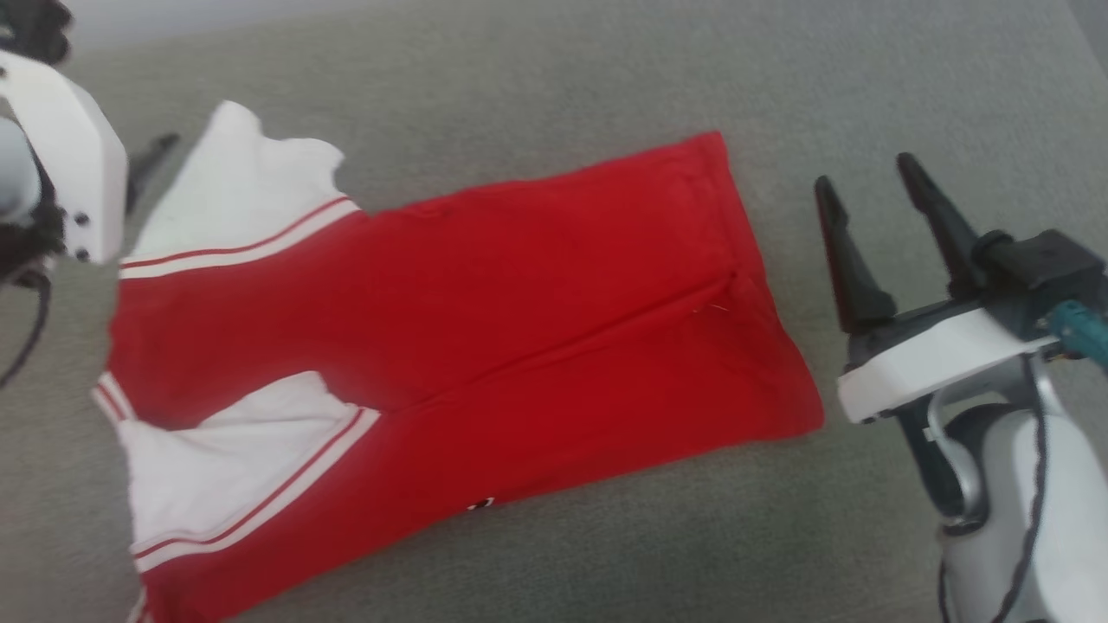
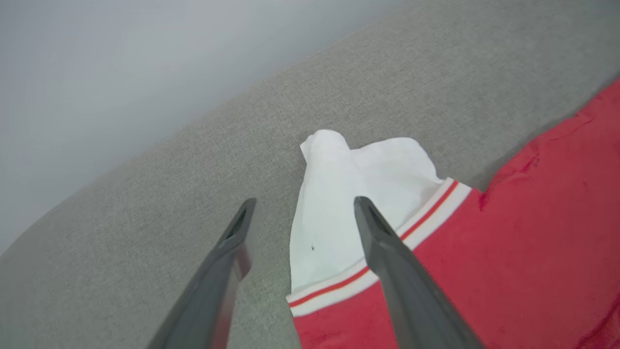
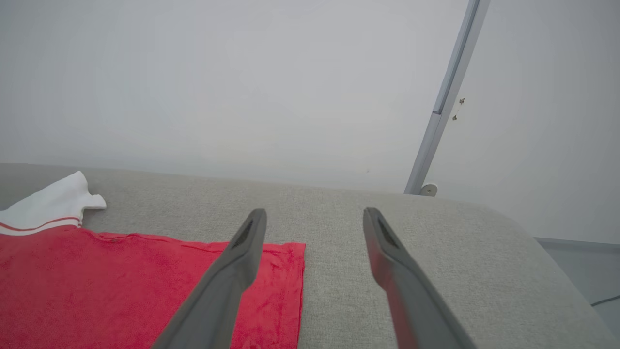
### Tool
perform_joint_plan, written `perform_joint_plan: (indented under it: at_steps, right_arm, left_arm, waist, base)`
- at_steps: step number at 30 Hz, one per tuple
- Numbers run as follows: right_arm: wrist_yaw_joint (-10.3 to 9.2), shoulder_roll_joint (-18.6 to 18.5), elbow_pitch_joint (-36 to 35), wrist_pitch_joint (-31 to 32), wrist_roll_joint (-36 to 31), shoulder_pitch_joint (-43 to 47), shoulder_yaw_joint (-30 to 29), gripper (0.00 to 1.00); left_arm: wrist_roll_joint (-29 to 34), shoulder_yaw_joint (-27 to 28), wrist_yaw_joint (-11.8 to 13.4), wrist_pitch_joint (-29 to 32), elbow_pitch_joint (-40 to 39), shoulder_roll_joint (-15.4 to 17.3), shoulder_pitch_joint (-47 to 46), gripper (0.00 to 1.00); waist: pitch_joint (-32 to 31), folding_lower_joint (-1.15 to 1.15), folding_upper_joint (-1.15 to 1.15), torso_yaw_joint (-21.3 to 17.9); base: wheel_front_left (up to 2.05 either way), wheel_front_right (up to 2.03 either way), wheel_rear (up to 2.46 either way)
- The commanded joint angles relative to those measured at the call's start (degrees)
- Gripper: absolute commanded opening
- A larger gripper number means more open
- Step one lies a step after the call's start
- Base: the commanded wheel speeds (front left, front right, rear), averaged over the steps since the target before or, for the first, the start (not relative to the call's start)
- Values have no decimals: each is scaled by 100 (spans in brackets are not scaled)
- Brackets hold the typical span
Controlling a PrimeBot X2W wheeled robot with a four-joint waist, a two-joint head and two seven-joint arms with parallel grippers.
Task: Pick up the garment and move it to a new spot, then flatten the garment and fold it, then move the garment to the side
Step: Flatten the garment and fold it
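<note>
The garment (image 1: 485, 329), a red T-shirt with white striped sleeves, lies folded lengthwise on the grey surface (image 1: 554, 78), sleeves toward the left and hem toward the right. My right gripper (image 1: 864, 169) stands open just right of the hem, touching nothing. In the right wrist view its fingers (image 3: 244, 242) appear on either side of the garment's hem corner (image 3: 271, 271). My left gripper (image 2: 302, 206) is open over the far white sleeve (image 2: 348, 194), one finger above the grey surface and one above the sleeve's striped seam. In the head view one dark fingertip (image 1: 149, 160) shows past the white wrist housing.
The grey fabric surface (image 2: 145, 218) ends at a rounded far edge against a pale wall (image 3: 242, 72). A grey upright post (image 3: 443, 106) stands behind the right end, where the surface curves down to the floor.
</note>
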Motion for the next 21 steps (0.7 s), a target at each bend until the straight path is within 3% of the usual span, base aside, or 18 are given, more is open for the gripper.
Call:
perform_joint_plan:
  at_steps: [1,18,19,21]
  right_arm:
    - [-3,63,49,-97,-53,-36,51,100]
    - [-3,188,277,-71,-3,-242,292,100]
    - [-3,180,279,-27,22,-260,302,100]
    - [-3,144,281,81,77,-282,374,100]
  left_arm:
    - [17,19,-71,36,145,-63,-109,100]
    - [-47,-206,-325,917,2163,-883,-805,100]
    - [-99,-215,-335,1011,2283,-956,-772,93]
    - [-167,-239,-331,1216,2493,-1068,-703,11]
  waist:
    - [234,0,0,-228]
    - [797,0,0,-496]
    - [809,0,0,-495]
    - [828,0,0,-490]
  base:
    - [0,0,0]
    - [0,0,0]
    - [0,0,0]
    - [0,0,0]
